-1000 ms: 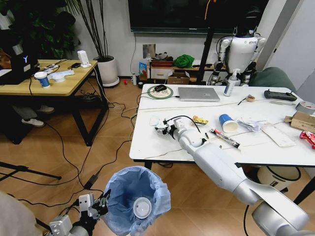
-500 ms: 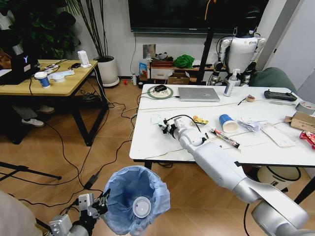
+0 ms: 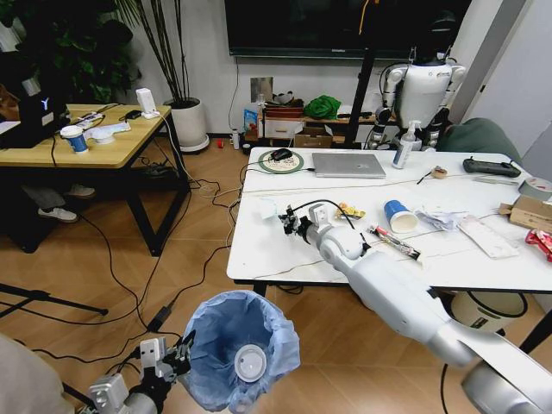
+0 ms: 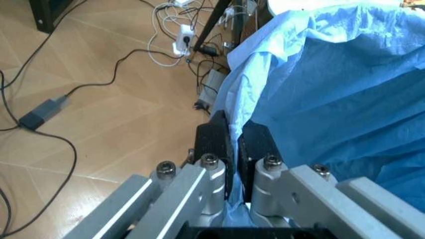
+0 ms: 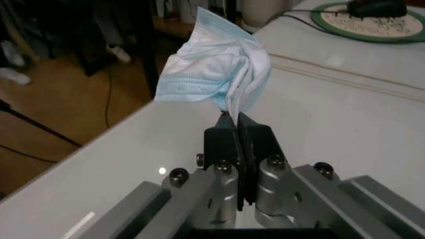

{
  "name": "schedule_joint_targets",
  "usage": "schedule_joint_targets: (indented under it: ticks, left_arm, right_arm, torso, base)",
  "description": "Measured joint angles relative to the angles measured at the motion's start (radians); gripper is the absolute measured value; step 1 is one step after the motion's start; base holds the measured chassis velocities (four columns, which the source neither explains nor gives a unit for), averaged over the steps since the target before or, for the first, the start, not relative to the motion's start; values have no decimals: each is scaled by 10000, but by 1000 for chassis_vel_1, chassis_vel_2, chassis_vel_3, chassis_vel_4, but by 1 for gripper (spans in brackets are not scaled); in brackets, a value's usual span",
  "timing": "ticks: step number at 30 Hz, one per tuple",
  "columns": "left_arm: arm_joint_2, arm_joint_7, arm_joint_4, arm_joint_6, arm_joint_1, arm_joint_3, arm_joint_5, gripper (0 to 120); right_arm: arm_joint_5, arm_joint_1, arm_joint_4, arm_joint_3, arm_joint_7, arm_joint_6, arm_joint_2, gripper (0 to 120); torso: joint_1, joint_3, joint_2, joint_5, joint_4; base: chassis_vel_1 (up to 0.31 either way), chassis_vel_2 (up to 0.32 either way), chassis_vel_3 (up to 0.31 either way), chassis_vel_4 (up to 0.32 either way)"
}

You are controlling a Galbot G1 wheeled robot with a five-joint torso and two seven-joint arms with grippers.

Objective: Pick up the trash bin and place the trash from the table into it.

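The trash bin (image 3: pixel 239 349), lined with a ruffled light blue bag, hangs low in front of the table (image 3: pixel 259 252). My left gripper (image 3: pixel 177 360) is shut on its rim; the left wrist view shows the fingers (image 4: pixel 212 142) pinching the blue bag (image 4: pixel 319 74). Over the table's left part, my right gripper (image 3: pixel 286 222) is shut on a crumpled pale blue face mask (image 5: pixel 216 74), held just above the top. Other trash lies further right: a yellow wrapper (image 3: pixel 349 210), a blue cup (image 3: pixel 399 214), a red-and-white tube (image 3: pixel 397 242), white wrappers (image 3: pixel 440 219) and a red packet (image 3: pixel 541 242).
A silver laptop (image 3: pixel 348 165), a mouse on a round pad (image 3: pixel 280 156) and a spray bottle (image 3: pixel 404 147) stand at the table's far side. A wooden table (image 3: pixel 78 138) is on the left, with cables (image 3: pixel 172 285) across the floor. A cream bin (image 3: pixel 487 310) sits under the table.
My right gripper has lifted the mask slightly and drawn it a little toward the table's far left. The bin in my left gripper has barely shifted.
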Motion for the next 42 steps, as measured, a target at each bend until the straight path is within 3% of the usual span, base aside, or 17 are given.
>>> schedule_joint_targets:
  ticks: [2, 7, 13, 24, 33, 35, 37, 42]
  left_arm:
    - [55, -25, -16, 19, -34, 22, -54, 0]
    - [106, -33, -27, 31, -67, 30, -117, 0]
    - [155, -119, -68, 88, -167, 37, -293, 0]
    - [119, -147, -116, 115, -165, -26, -363, 0]
    - [103, -236, -164, 139, -94, 11, -389, 0]
    - [135, -257, -162, 145, -112, 11, -390, 0]
    - [137, -265, -151, 147, -128, 20, -390, 0]
    - [154, -290, -108, 157, -170, 66, -394, 0]
  right_arm:
    - [312, -277, 1140, -109, -433, 419, -702, 0]
    - [397, -705, 2712, -419, -1297, 1176, -1510, 0]
    - [-1078, -1486, 4679, -1680, -2481, 2578, -2570, 0]
    - [-2182, -1774, 5721, -2180, -3253, 3166, -3224, 0]
    - [-3188, -2532, 5444, -1531, -3335, 3548, -3684, 30]
    - [-3218, -2665, 5473, -1276, -3314, 3570, -3833, 41]
    - [-3218, -2718, 5515, -1217, -3308, 3570, -3871, 43]
    - [-3259, -3043, 5758, -1007, -3276, 3551, -4051, 67]
  torso:
    - [0, -1, 0, 0, -5]
    - [-1, -2, 0, 0, -2]
    - [-1, -2, 0, 1, -2]
    - [-2, -2, 0, 0, 0]
    - [-2, -1, 0, 1, -2]
    - [-1, 0, 0, 1, 0]
    - [-1, 0, 0, 0, -1]
    - [-2, -1, 0, 0, -2]
  base:
    - [0, 0, 0, 0]
    - [0, 0, 0, 0]
    - [0, 0, 0, 0]
    - [0, 0, 0, 0]
    - [0, 0, 0, 0]
    - [0, 0, 0, 0]
    - [0, 0, 0, 0]
    - [0, 0, 0, 0]
